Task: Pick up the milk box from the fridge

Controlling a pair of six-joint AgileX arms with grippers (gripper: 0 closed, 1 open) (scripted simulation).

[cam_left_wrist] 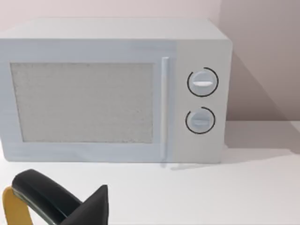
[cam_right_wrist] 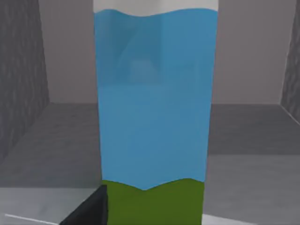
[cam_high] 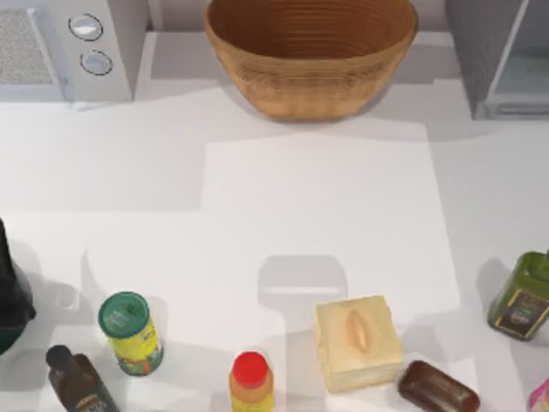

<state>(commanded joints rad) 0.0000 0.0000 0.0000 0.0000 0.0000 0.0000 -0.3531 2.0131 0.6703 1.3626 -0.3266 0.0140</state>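
the right gripper (cam_right_wrist: pixel 89 211) sits close against the milk box (cam_right_wrist: pixel 152 122), which is upright in front of the fridge (cam_high: pixel 502 56) at the worktop's (cam_high: pixel 317 206) far right; whether its fingers are apart or clamped cannot be told, but the lift looks already done. the left gripper (cam_left_wrist: pixel 61 204) idles before the one microwave (cam_left_wrist: pixel 112 89). on the worktop: one basket (cam_high: pixel 309 51), one pale-yellow box (cam_high: pixel 356 342).

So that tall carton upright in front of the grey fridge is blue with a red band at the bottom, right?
Not quite. The band at the base of the milk box is green, not red, as the right wrist view shows. It is upright in front of the grey fridge.
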